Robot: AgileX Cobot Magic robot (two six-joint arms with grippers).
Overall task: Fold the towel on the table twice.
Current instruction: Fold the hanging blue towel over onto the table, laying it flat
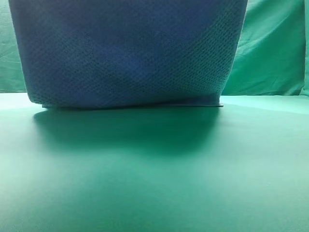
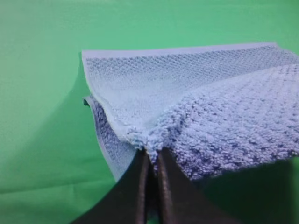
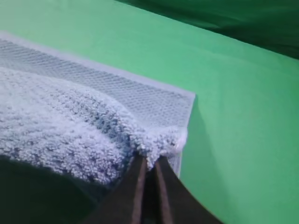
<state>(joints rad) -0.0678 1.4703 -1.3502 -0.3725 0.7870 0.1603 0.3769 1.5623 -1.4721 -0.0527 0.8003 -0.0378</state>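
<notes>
1. The towel (image 1: 130,53) hangs up in the air, with its bottom edge just touching the table (image 1: 154,183).
2. The left gripper (image 2: 152,156) pinches one towel corner tight, right at its tips.
3. The right gripper (image 3: 148,161) pinches the other corner the same way.
4. Each pinch holds only a little bit of cloth, so a quick pull could make a corner slip out and the fold land crooked.

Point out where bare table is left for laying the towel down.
Bare table runs from the hanging towel and its shadow to the view's near edge, plus strips beside both towel corners. It is crowded only at those corners, pinched by the left pincer and right pincer.
</notes>
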